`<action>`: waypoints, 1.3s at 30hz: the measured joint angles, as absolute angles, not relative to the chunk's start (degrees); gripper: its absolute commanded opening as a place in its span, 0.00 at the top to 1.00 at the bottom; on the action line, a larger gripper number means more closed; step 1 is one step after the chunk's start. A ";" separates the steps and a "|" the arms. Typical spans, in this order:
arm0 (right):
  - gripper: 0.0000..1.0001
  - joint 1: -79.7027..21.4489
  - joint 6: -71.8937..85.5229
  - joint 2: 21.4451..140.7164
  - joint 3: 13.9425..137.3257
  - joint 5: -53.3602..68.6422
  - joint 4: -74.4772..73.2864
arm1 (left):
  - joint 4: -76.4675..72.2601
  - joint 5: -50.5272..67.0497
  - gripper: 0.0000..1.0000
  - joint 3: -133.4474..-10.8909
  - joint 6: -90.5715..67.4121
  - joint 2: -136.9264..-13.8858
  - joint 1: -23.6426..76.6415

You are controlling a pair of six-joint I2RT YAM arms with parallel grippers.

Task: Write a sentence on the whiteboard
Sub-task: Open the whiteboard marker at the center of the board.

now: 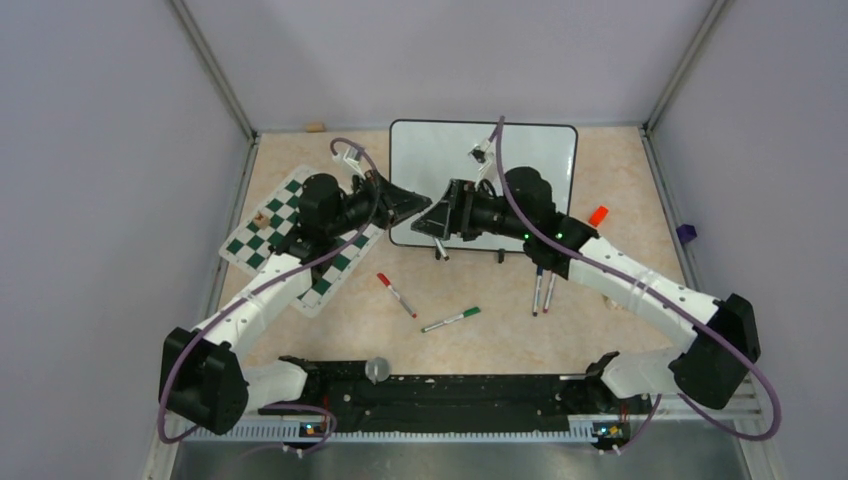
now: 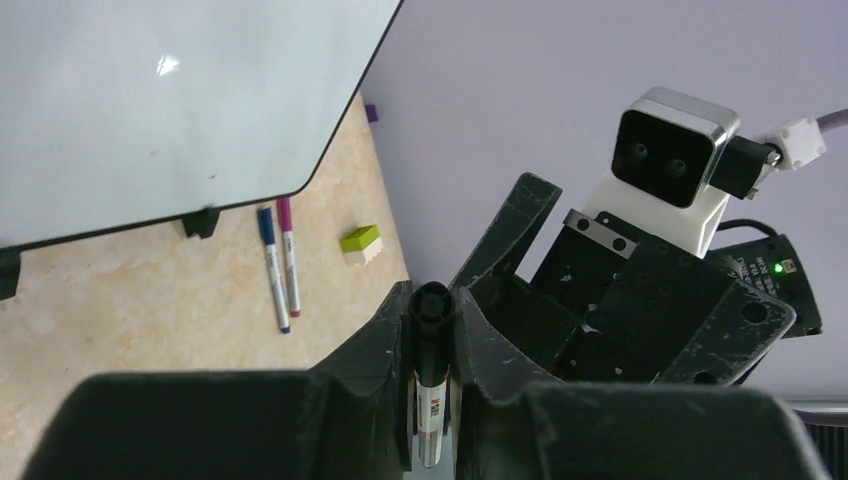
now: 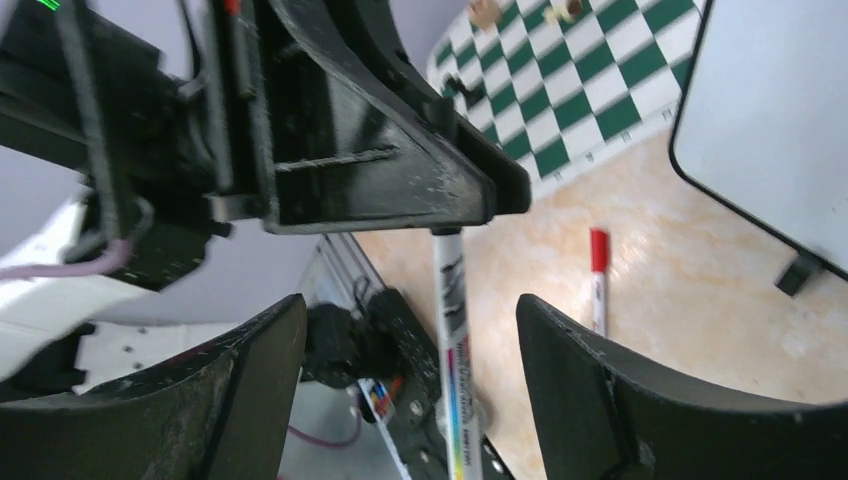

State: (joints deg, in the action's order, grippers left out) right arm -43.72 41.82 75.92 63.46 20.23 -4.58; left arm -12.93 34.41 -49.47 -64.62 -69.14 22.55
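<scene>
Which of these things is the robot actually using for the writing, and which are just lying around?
In use: whiteboard, black-capped marker clamped in left gripper.
Lying about: chess mat, red marker, green marker, blue marker, purple marker, green block.

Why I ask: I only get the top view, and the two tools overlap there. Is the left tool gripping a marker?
Observer: Yes. In the left wrist view the left tool is shut on a marker, which stands clamped with its black end toward the camera.
Operator: Is the right tool on it too?
Observer: No. The right wrist view shows the right tool open, its fingers wide on either side of the marker and apart from it.
Operator: Any writing on the board yet?
Observer: None on the part of the whiteboard that the left wrist view shows; that part is blank.
</scene>
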 measured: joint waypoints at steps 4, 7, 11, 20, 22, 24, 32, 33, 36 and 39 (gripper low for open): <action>0.20 -43.70 46.33 73.08 62.54 17.85 1.91 | -18.90 32.16 1.00 -49.25 -69.34 -69.14 22.55; 0.20 -43.70 49.80 71.46 60.90 14.76 7.49 | -23.66 29.10 1.00 -48.90 -72.51 -69.10 22.55; 0.23 -43.70 53.56 70.63 59.77 9.78 12.40 | -29.26 24.43 1.00 -48.86 -76.62 -69.10 22.55; 0.48 -43.70 57.08 70.63 59.81 5.43 14.00 | -37.67 19.62 1.00 -48.86 -83.81 -69.34 22.55; 0.51 -43.70 57.21 70.65 59.81 5.13 14.00 | -39.92 19.33 1.00 -48.86 -85.43 -69.89 22.55; 0.54 -43.70 57.21 70.70 59.96 4.93 13.93 | -42.09 18.98 1.00 -48.77 -87.00 -70.70 22.55; 0.65 -43.70 56.75 71.00 61.17 3.88 14.28 | -47.51 18.65 1.00 -48.51 -91.44 -73.80 22.55; 0.65 -43.68 56.62 71.00 61.19 3.73 14.61 | -47.66 18.70 1.00 -48.51 -91.64 -73.80 22.55; 0.65 -43.70 56.16 71.00 61.21 3.70 15.42 | -48.05 18.85 1.00 -48.51 -91.90 -73.80 22.55; 0.64 -43.70 55.92 71.07 61.21 3.73 15.94 | -48.05 19.22 1.00 -48.51 -92.09 -73.80 22.55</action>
State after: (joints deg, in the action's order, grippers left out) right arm -43.70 55.92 71.07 61.21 3.73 15.94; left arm -48.05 19.22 -48.51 -92.09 -73.80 22.55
